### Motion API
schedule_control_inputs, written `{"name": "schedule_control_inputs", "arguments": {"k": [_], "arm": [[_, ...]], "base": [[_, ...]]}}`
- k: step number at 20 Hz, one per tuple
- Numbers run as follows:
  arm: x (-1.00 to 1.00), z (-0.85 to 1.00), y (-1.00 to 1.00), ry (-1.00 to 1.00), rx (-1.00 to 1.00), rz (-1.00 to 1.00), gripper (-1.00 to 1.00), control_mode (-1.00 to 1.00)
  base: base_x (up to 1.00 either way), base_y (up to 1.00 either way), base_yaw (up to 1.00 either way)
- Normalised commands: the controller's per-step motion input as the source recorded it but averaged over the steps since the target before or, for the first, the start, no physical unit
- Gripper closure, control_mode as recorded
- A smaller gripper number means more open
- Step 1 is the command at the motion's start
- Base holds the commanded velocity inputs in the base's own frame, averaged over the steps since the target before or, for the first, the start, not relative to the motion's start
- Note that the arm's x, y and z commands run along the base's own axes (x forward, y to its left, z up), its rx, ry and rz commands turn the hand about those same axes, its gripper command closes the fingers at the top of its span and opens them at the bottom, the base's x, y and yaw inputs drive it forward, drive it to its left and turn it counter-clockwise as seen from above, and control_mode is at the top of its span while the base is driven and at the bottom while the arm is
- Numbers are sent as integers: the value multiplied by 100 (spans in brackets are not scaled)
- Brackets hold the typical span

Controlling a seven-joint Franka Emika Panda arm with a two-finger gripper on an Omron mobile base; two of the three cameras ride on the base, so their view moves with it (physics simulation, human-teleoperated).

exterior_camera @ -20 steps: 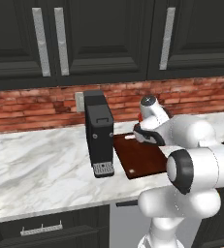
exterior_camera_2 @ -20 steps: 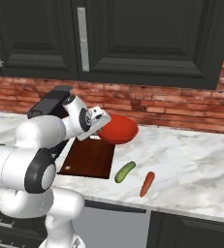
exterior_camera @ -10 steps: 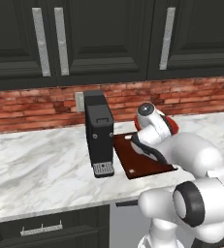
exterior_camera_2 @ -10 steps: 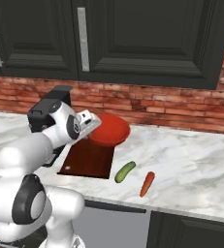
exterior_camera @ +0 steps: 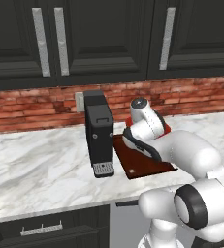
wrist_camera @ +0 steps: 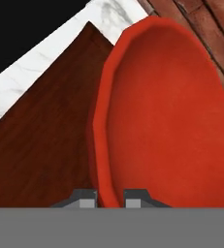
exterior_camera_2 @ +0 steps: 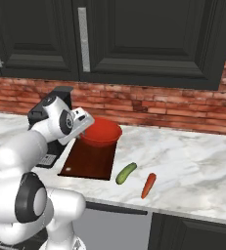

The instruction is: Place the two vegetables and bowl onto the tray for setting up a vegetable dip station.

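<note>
My gripper (exterior_camera_2: pixel 83 132) is shut on the near rim of the bright-red bowl (exterior_camera_2: pixel 101 133). In the hand view a fingertip (wrist_camera: pixel 87 197) sits on each side of that rim, and the bowl (wrist_camera: pixel 171 121) is seen from close up. The bowl is over the far end of the dark reddish-brown tray (exterior_camera_2: pixel 90 161); I cannot tell whether it touches the wood (wrist_camera: pixel 40 145). The green cucumber (exterior_camera_2: pixel 125 173) and the orange carrot (exterior_camera_2: pixel 148 185) lie on the marble just right of the tray. From the left base view a sliver of the bowl (exterior_camera: pixel 166 127) shows behind my arm, above the tray (exterior_camera: pixel 142 167).
A tall black box-shaped appliance (exterior_camera: pixel 99 133) stands close against the tray's left side. A brick wall (exterior_camera_2: pixel 173 110) runs behind the counter, with dark cabinets above. The marble counter (exterior_camera_2: pixel 197 161) stretches to the right of the vegetables.
The arm has swung and carried the bowl a little leftward, further over the tray's far end. Cucumber and carrot have not moved.
</note>
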Motion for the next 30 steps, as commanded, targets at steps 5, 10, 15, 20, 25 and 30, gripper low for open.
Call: {"name": "schedule_control_inputs", "arguments": {"k": [5, 10, 15, 20, 25, 30], "arm": [[2, -14, 0, 1, 0, 5, 100, -100], [2, -2, 0, 0, 0, 0, 100, -100], [0, -15, 2, 0, -3, 1, 100, -100], [1, -14, 19, -5, -5, 0, 100, -100], [5, -11, 22, 0, 0, 0, 100, -100], [8, -6, 5, 1, 0, 0, 100, -100]], "base": [[0, 0, 0], [0, 0, 0], [0, 0, 0], [0, 0, 0], [0, 0, 0], [0, 0, 0]]}}
